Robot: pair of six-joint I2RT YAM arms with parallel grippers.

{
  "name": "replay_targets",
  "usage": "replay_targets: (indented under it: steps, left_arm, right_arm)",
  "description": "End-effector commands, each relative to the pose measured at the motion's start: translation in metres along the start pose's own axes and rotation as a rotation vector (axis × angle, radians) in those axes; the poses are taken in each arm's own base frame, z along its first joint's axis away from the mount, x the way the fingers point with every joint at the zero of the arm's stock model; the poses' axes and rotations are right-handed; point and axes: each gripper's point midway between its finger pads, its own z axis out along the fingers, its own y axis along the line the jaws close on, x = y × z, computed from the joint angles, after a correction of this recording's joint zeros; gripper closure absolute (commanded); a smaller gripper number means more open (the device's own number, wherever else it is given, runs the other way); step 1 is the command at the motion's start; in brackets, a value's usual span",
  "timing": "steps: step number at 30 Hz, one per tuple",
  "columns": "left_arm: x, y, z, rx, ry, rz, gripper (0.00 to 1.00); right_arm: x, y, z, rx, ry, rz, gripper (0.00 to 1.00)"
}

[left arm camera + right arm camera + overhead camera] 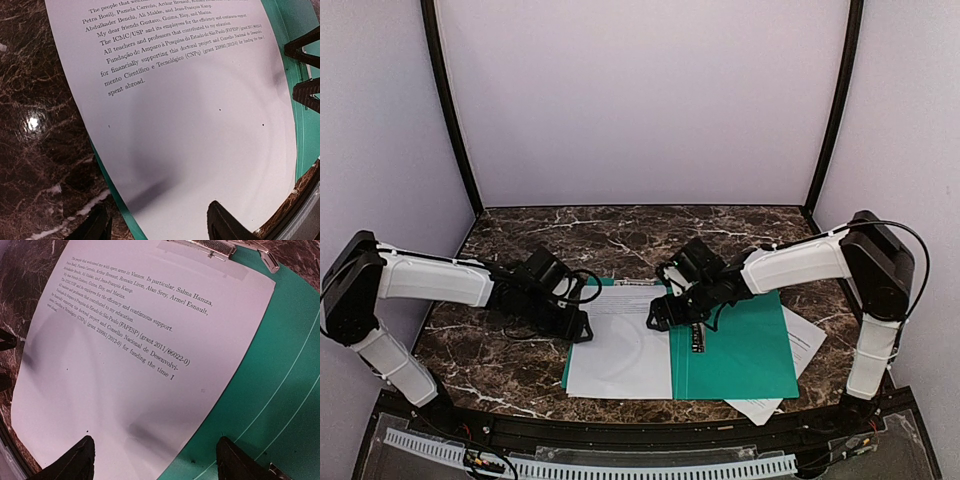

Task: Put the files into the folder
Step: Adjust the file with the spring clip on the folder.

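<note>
Top external: left gripper (578, 325) part open and right gripper (665, 312) spread wide, both empty, over the first sheet (620, 355) on the one open folder (740, 350). Second sheet (803, 340) pokes out at the folder's 4 o'clock. Dark marble worktop (520, 365), pale walls (640, 100).

White arm links (432, 282), black joints (880, 265), cables (588, 285)

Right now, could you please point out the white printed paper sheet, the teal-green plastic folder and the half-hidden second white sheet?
White printed paper sheet (620, 365): top view, lower half.
Teal-green plastic folder (745, 350): top view, right flap.
Second white sheet (808, 342): top view, exposed right corner.
</note>
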Motion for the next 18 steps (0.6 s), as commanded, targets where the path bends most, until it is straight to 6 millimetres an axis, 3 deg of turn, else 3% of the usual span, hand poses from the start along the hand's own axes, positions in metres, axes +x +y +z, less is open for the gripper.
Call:
replay_targets:
  steps: [1,18]
  left_arm:
    - [-0.005,-0.007,0.002,0.037,-0.004,0.002,0.35]
    - [0.003,-0.010,0.020,0.087,0.034,-0.033,0.38]
  right_arm:
    - [0.006,-0.001,0.009,0.012,0.012,0.003,0.20]
    - [0.009,0.000,0.014,0.003,0.023,0.008,0.20]
